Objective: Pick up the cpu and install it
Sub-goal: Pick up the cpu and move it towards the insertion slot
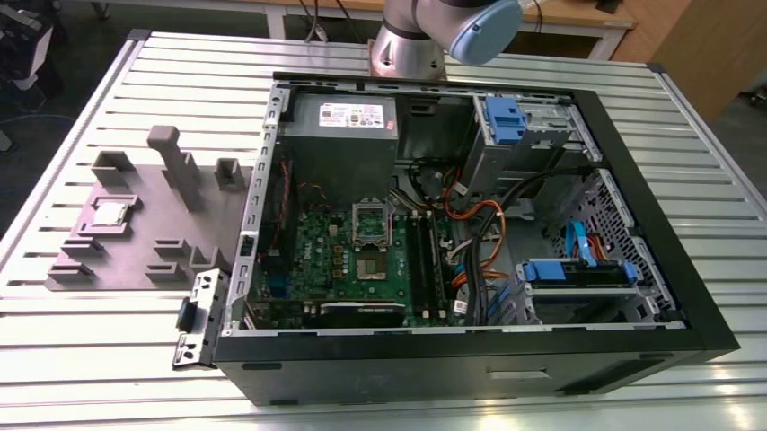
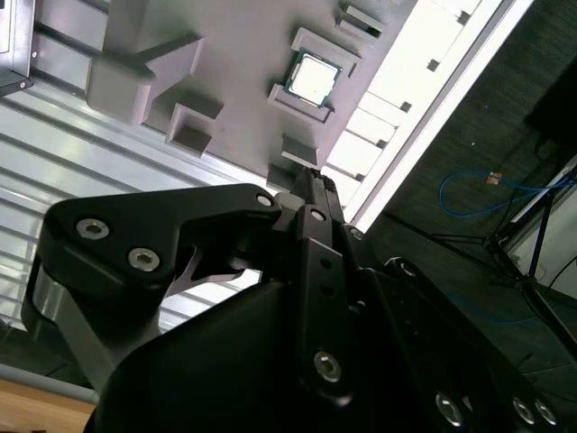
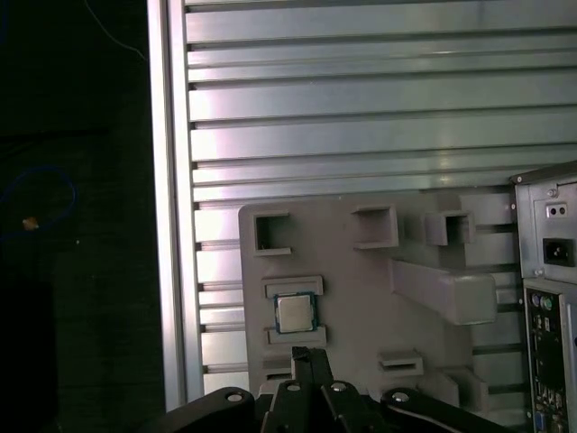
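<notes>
**CPU waits in its fixture; gripper hangs above it, empty**

The cpu [image 1: 111,212], a small flat square chip with a dull silver metal top and a dark blue-green rim, lies face up in a shallow seat on the grey plastic fixture plate [image 1: 132,260]; the plate rests on the slatted aluminium worktop [image 1: 72,359], at the exterior view's left of the open black computer case [image 1: 480,377] and well apart from the green motherboard [image 1: 348,260] inside it; the shiny rectangular socket frame [image 1: 370,223] on that board holds no chip that I can make out.

In both wrist views the black gripper [image 3: 306,354] hangs above the plate, near the chip but clear of it; its fingers look drawn together to a narrow point, with nothing between them.

Two low grey bars flank the chip on opposite sides, while the other two sides look open.

I judge the chip light, stiff and thin; its metal top is probably slick, and its underside is likely delicate; the safest hold seems to be across the two open edges of the rim, squarely and level, with gentle pressure, since a tilted pinch could let it slip or twist.
</notes>
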{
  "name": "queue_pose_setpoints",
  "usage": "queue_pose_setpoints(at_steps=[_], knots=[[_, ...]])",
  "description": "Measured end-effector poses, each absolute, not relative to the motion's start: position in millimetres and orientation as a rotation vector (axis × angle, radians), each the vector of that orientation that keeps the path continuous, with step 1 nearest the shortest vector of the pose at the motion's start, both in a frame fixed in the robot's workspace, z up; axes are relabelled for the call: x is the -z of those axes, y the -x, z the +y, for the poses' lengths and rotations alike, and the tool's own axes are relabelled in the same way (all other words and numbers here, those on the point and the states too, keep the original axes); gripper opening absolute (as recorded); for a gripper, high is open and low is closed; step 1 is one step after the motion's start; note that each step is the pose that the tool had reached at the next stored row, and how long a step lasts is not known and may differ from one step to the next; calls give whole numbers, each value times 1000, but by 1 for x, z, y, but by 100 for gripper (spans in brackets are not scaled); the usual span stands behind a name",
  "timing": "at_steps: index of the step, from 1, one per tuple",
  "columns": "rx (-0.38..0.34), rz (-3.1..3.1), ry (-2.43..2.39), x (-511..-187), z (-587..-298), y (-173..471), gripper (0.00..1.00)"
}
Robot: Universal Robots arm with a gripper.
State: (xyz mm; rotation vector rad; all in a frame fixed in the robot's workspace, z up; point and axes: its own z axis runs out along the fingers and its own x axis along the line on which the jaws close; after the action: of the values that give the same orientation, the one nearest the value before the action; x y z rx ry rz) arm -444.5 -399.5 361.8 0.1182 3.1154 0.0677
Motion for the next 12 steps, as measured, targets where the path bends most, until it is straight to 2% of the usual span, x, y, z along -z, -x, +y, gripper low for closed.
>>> queue_pose_setpoints(at_steps=[10, 12], knots=[[-68, 3116, -103, -361, -400, 445, 11], [-68, 3116, -94, -361, -401, 445, 23]])
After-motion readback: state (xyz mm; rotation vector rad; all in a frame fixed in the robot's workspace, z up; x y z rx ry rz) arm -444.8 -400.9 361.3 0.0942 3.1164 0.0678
